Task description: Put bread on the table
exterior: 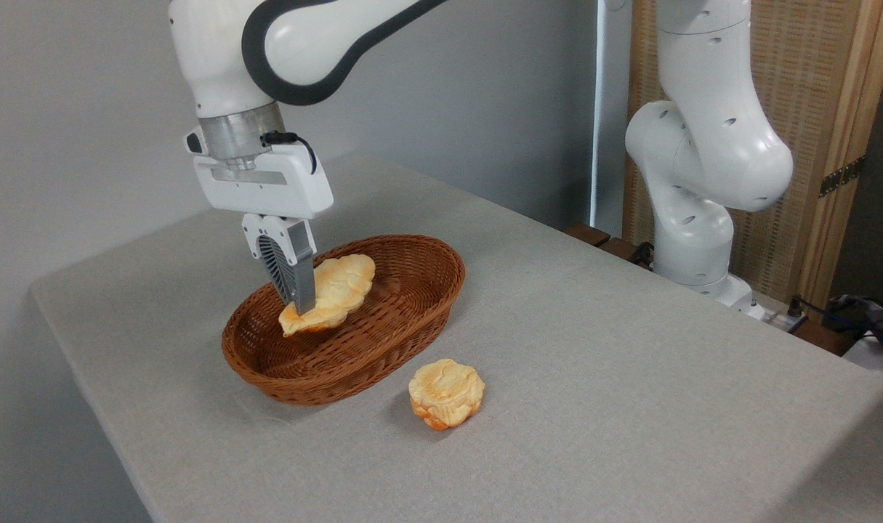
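Note:
The bread [339, 287], a long golden-orange leaf-shaped pastry with lobed edges, hangs tilted just above the inside of the brown wicker basket [405, 319]. My gripper [301, 303] points straight down from the upper left and is shut on the bread near its pointed lower end. The near finger [296, 272] covers part of the pastry. The basket rests on the light grey table [594, 349].
A small round flower-shaped bun [446, 394] lies on the cloth just in front of the basket's right end. The arm's white base [692, 218] stands at the table's far right edge, with cables [848, 312] and a wooden panel [833, 145] behind it.

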